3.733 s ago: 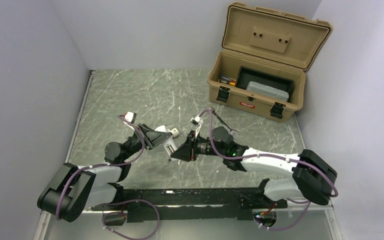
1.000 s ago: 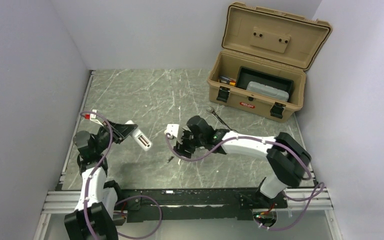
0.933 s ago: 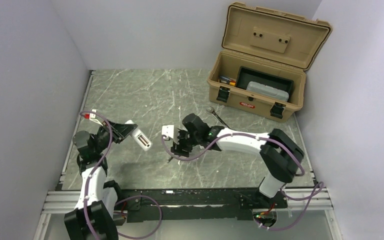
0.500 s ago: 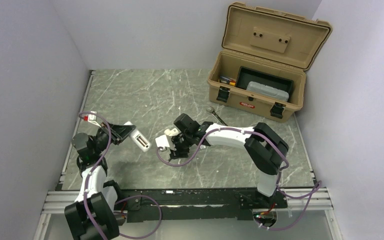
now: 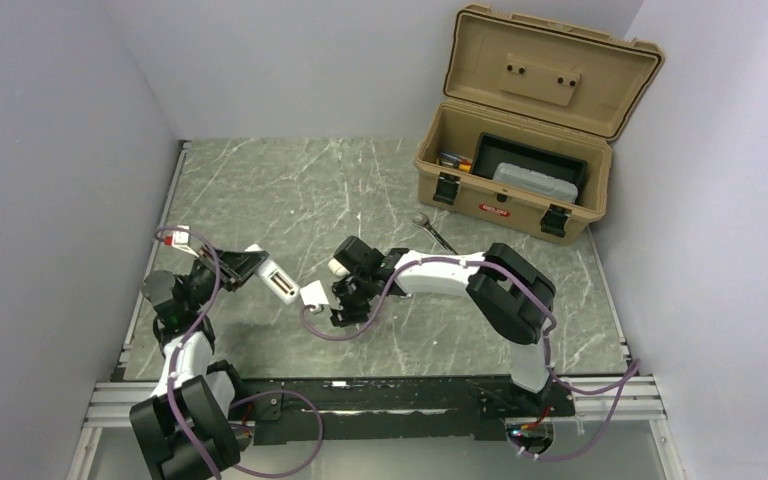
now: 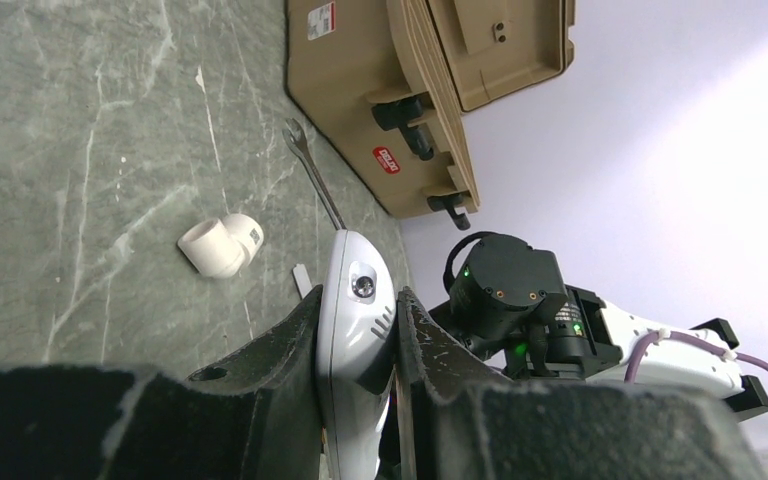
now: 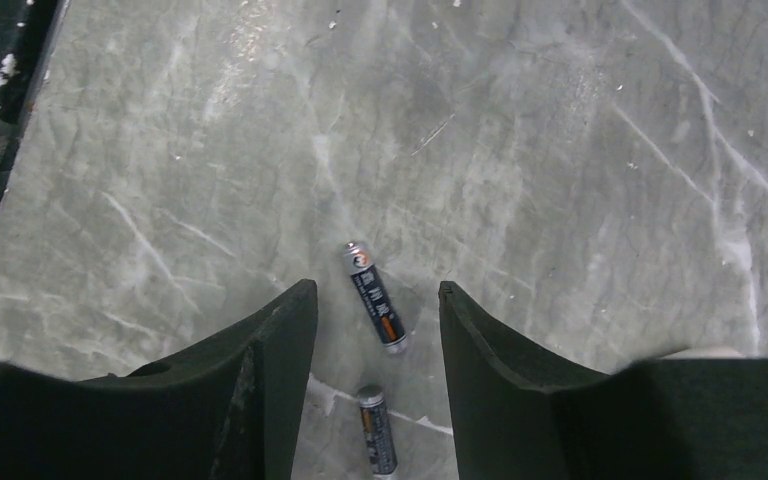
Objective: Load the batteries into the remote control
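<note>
White remote control [image 6: 352, 262] clamped in our left gripper [image 6: 357, 303]; right gripper [image 7: 375, 292] hangs open over the batteries [image 7: 378, 310].

I see a grey-green table [image 5: 260, 190] with thin white streaks, like marble. The batteries [image 7: 375, 297], low in the right wrist view, are dark with a small orange band. The remote control [image 6: 350, 340] is white. The toolbox [image 5: 530, 110] at upper right is tan, with black latches and a red label. The cables [image 5: 190, 335] are purple.

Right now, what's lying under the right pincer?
Two slim dark batteries on the grey marbled tabletop, one inside the open right pincer. From overhead, the right arm covers them.
</note>
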